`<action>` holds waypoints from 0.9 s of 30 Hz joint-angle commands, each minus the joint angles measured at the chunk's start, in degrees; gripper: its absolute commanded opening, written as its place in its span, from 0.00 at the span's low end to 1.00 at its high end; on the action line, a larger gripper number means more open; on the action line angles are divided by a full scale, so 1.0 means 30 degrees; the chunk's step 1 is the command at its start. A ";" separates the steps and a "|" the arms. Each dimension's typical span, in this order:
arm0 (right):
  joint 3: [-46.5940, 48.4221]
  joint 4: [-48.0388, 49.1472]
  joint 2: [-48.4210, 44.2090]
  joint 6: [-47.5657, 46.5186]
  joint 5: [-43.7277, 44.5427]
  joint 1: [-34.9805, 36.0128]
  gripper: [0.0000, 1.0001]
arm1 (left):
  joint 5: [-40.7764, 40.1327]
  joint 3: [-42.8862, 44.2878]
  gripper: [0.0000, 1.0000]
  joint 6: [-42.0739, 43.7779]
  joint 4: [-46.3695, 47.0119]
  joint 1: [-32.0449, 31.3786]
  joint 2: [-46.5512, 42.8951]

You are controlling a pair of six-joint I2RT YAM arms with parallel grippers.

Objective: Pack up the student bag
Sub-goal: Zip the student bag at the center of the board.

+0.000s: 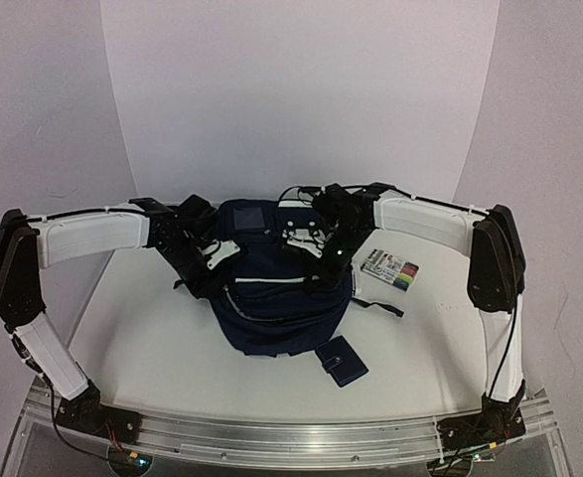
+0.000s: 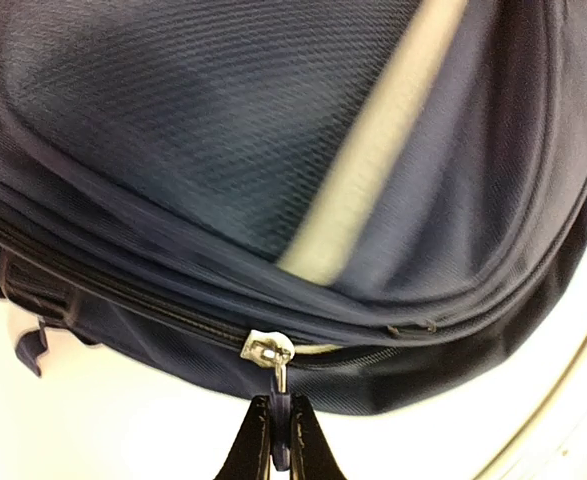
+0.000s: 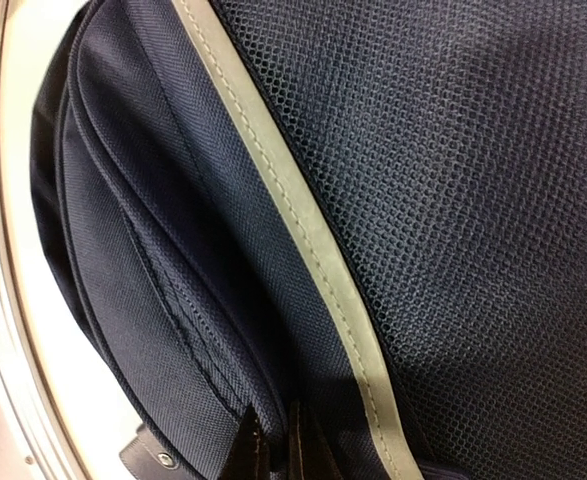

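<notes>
student bag [image 1: 271, 298] lies at the centre of the frame on the white table [image 1: 152, 338], between both arms. left gripper [image 2: 280, 418] is clamped on its zipper pull [image 2: 279, 378], lower centre. right gripper [image 3: 273, 445] is pinched shut on bag fabric beside the grey stripe [image 3: 303, 240].

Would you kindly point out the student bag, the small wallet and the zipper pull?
student bag [image 1: 271, 308], top view, front panel.
small wallet [image 1: 341, 361], top view, centre.
zipper pull [image 2: 280, 378], left wrist view, metal tab.
</notes>
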 commanded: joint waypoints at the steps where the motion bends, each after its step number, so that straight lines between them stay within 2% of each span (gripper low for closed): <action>1: 0.1207 -0.0082 0.0067 0.1683 -0.0862 -0.0062 0.00 | 0.0516 0.0112 0.00 -0.0394 -0.2410 -0.0827 -0.1636; 7: 0.1291 0.0316 0.0038 0.2437 -0.1353 -0.0121 0.00 | 0.1049 0.0141 0.00 -0.1593 -0.2679 -0.1872 -0.2961; 20: 0.0953 0.0979 0.0411 0.3947 -0.2974 0.0605 0.00 | 0.1959 0.0006 0.00 -0.6495 0.0952 -0.5349 -0.2513; 25: 0.1607 0.1325 0.0930 0.4502 -0.2876 0.0730 0.00 | 0.2559 -0.1325 0.00 -0.7603 0.2959 -0.5530 -0.3580; 27: 0.2043 0.1445 0.1186 0.4759 -0.2656 0.0723 0.00 | 0.1627 -0.1634 0.00 -0.8142 0.3284 -0.5520 -0.3858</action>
